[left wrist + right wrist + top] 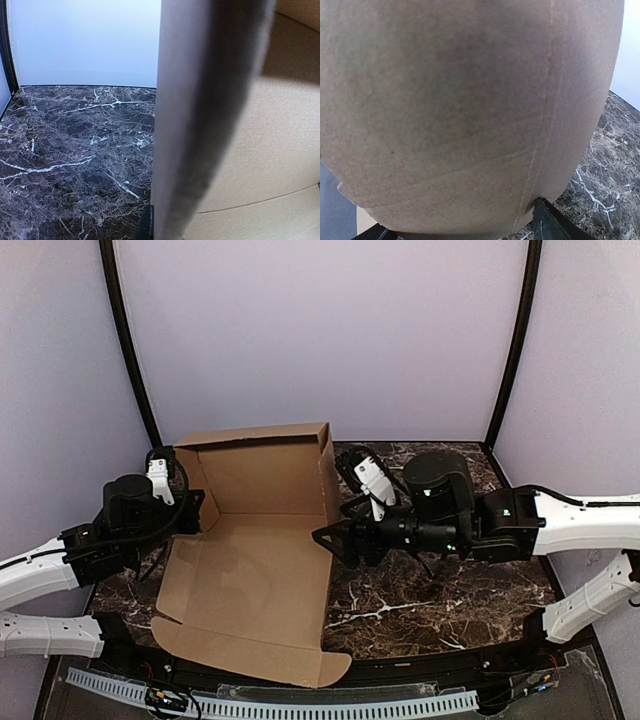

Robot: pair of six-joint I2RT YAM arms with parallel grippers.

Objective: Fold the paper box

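The paper box (255, 580) is plain brown cardboard, partly folded. Its back wall and right wall stand upright, and its front flap lies flat toward the near edge. My left gripper (195, 512) is at the box's left wall. In the left wrist view that wall's edge (200, 125) runs up the middle, with one dark finger (145, 225) tight against it, so it is shut on the wall. My right gripper (328, 537) is open against the outside of the right wall. In the right wrist view cardboard (470, 100) fills the frame, with the fingertips (547, 222) set wide apart at the bottom.
The box sits on a dark marble tabletop (440, 600). Pale purple walls and two black poles (128, 340) close in the back. A white cable chain (300, 706) runs along the near edge by the arm bases.
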